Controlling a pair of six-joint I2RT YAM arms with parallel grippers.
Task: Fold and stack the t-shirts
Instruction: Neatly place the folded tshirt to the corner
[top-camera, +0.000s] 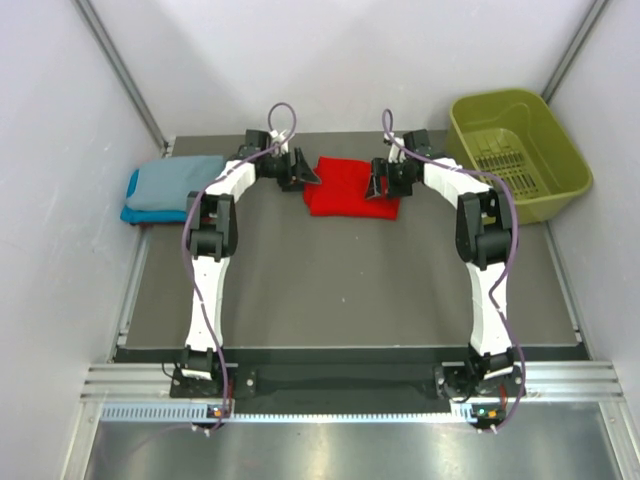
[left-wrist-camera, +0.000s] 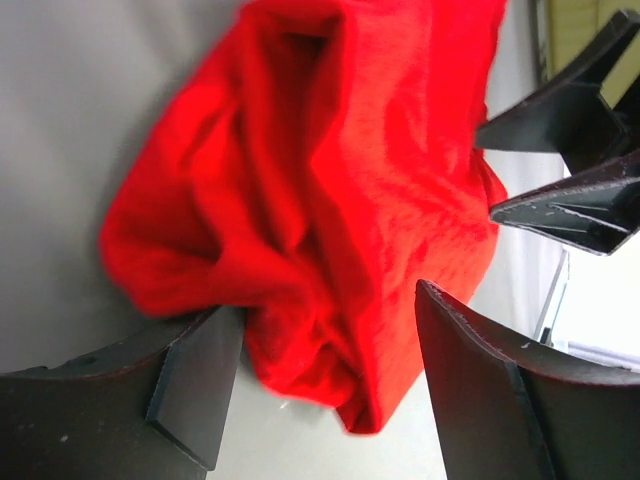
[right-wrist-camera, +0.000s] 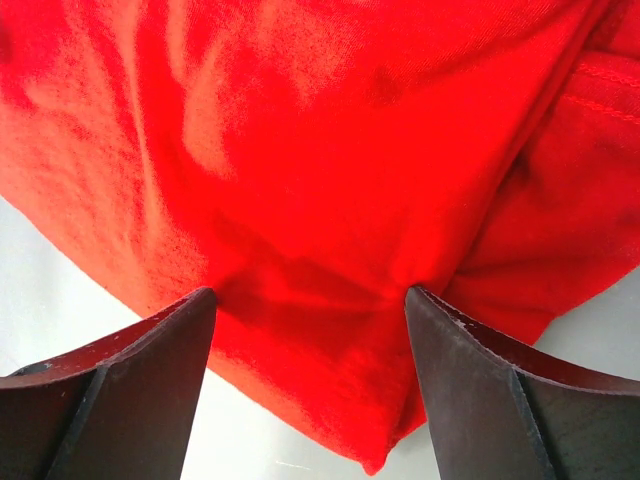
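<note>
Your left gripper (left-wrist-camera: 328, 300) and right gripper (right-wrist-camera: 310, 291) both gape wide, the crumpled bright red cloth t-shirt (top-camera: 352, 187) lying unclamped between each one's fingers.

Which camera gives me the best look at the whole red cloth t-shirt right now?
Top external: the red cloth t-shirt shows almost whole, most of its bunched outline visible. Left wrist shows only one crumpled end; right wrist only a close-up patch.
</note>
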